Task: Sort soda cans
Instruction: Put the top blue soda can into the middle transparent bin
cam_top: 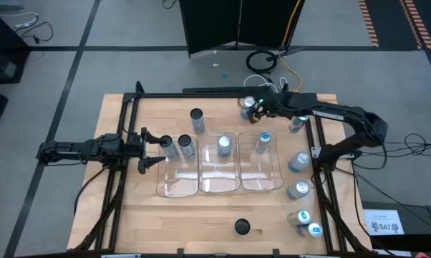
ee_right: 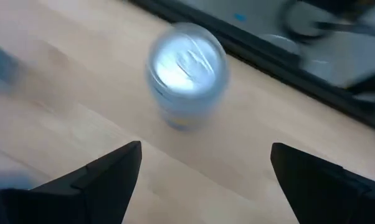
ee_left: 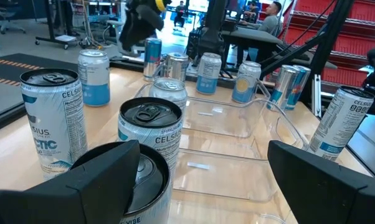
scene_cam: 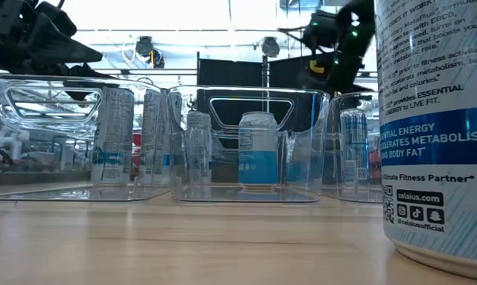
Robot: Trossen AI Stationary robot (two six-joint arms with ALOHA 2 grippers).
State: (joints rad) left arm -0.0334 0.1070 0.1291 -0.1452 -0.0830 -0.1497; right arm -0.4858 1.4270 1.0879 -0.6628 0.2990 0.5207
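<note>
My left gripper (cam_top: 157,149) (ee_left: 203,146) is open at the table's left. A dark-topped can (cam_top: 167,145) (ee_left: 137,180) stands just ahead, close by one finger. A second dark-topped can (cam_top: 186,147) (ee_left: 151,130) is behind it, a third (cam_top: 196,118) (ee_left: 50,115) farther off. My right gripper (cam_top: 257,109) (ee_right: 206,147) is open near the far edge, pointing down above a silver-topped can (ee_right: 186,62) that stands upright on the wood. One can (cam_top: 224,145) stands in the middle clear tray, another (cam_top: 263,141) in the right tray.
Three clear trays (cam_top: 178,188) lie side by side mid-table. Several blue-topped cans (cam_top: 299,161) line the right edge, and one dark-topped can (cam_top: 242,227) (scene_cam: 436,119) stands near the near edge. A black frame (cam_top: 201,94) runs along the table's far side.
</note>
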